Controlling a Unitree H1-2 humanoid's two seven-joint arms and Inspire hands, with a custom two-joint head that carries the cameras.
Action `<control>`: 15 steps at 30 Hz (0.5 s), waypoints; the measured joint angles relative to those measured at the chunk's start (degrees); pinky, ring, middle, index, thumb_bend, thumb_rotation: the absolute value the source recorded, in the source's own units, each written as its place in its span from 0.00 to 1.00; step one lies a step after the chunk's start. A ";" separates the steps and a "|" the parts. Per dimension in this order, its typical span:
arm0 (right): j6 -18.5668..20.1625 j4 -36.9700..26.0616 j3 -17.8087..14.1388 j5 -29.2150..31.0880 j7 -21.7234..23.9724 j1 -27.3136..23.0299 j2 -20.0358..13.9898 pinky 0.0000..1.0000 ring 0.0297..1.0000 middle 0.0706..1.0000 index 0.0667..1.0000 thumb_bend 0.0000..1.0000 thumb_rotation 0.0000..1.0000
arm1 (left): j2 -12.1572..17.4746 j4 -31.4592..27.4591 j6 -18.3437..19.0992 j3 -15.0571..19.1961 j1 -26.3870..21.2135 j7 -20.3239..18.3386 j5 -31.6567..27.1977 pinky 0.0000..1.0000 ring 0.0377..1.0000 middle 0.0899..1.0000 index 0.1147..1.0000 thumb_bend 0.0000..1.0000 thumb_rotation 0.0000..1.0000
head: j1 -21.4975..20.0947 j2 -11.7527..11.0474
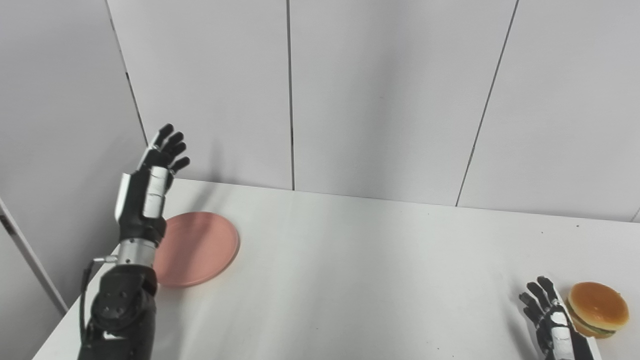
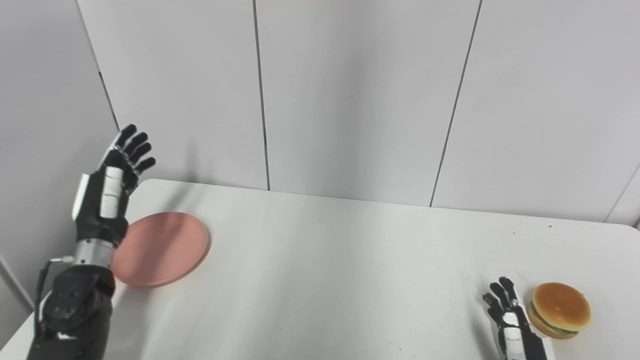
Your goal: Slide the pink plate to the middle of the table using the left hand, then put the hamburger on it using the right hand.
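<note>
Your left hand [image 1: 150, 195] is raised above the pink plate's [image 1: 200, 247] far-left edge, fingers extended and holding nothing — the plate lies at the white table's [image 1: 350, 275] left side. The hamburger [image 1: 597, 309] (well right of the plate) stands just beside your right hand [image 1: 550, 320] — fingers apart, empty.

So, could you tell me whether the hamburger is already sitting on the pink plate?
No, the hamburger rests on the table beside the right hand, far from the pink plate at the left.
</note>
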 measured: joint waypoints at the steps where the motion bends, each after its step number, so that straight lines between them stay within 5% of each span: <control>1: 0.00 -0.01 -0.01 0.00 0.00 0.00 0.01 0.94 0.89 0.92 0.95 0.85 1.00 | 0.77 1.46 -0.12 0.27 -0.34 -0.24 -0.56 0.85 0.92 0.91 0.88 0.90 0.92 | 0.00 0.26; 15: 0.22 -0.79 -0.06 0.34 0.17 0.44 0.01 0.92 0.88 0.91 0.94 0.83 1.00 | 3.92 19.65 -2.18 4.17 -3.14 -1.73 -4.31 0.77 0.86 0.84 0.86 0.91 0.88 | -0.09 1.58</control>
